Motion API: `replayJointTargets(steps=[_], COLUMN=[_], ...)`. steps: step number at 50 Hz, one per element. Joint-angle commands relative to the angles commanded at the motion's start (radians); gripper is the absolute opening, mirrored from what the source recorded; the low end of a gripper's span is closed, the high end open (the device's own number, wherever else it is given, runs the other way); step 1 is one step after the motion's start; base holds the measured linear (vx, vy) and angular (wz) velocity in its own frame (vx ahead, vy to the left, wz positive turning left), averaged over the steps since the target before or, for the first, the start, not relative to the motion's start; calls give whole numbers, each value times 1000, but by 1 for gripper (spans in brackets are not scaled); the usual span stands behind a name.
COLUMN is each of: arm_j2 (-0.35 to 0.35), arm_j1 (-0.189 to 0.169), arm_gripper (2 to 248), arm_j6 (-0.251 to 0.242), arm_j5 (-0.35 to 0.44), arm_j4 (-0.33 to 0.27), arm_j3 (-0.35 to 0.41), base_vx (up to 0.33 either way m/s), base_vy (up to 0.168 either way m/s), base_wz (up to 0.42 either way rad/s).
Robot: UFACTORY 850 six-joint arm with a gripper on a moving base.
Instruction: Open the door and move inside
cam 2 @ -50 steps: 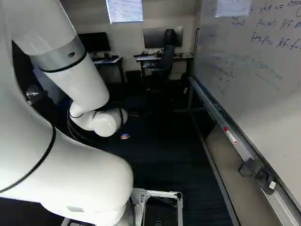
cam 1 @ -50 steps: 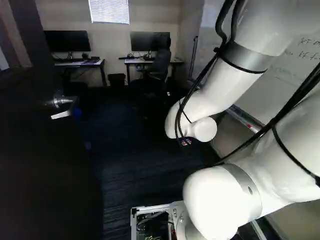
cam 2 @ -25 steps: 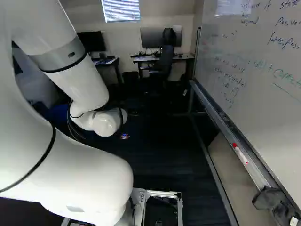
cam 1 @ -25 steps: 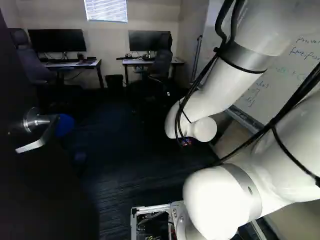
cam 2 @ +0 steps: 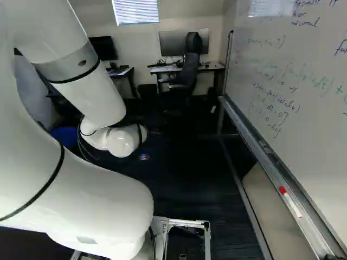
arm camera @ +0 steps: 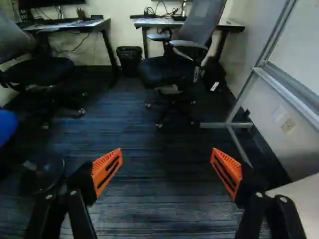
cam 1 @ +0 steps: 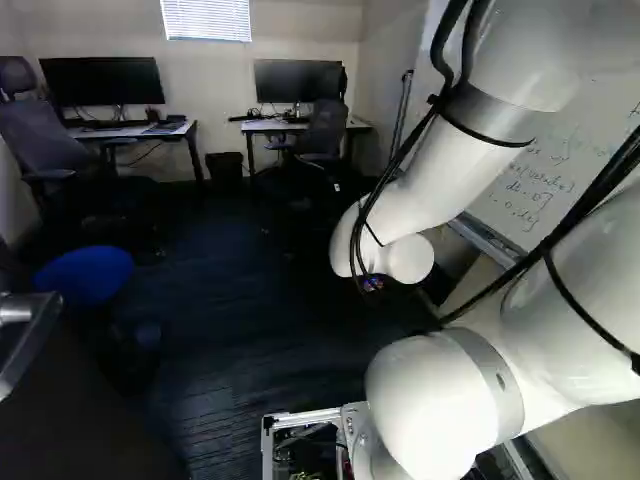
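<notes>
In the right base view my gripper (cam 2: 143,157) is mostly hidden beyond the white wrist; only a small coloured bit shows. The wrist view has the gripper (arm camera: 167,167) open, its orange pads wide apart with carpet beyond and nothing between them. The dark door (cam 1: 90,430) stands swung open at the lower left of the left base view, beside the base. Its silver lever handle (cam 1: 25,335) is partly cut off by that view's left edge, well away from the gripper. The door is not seen in the wrist view.
Carpet (arm camera: 159,186) stretches ahead to two desks, with an office chair (arm camera: 174,69) and a bin (arm camera: 129,59) at the far wall. Another chair (cam 1: 50,150) and a blue seat (cam 1: 85,275) are on the left. A whiteboard's tray rail (cam 2: 260,154) runs along the right.
The base has moved forward into the room; the door and handle have slid back and left in the left base view, while the blue seat has come into fuller view. The arm holds its pose.
</notes>
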Motion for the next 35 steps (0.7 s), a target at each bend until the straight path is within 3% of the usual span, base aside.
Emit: replayJointTargets(steps=[22, 35], arm_j2=[0, 0], arm_j1=[0, 0], arm_gripper=[247, 247], arm_j6=[0, 0], arm_j5=[0, 0], arm_j4=[0, 0], arm_j3=[0, 0], base_vx=[211, 21], base_vy=[3, -4], base_wz=[-11, -3])
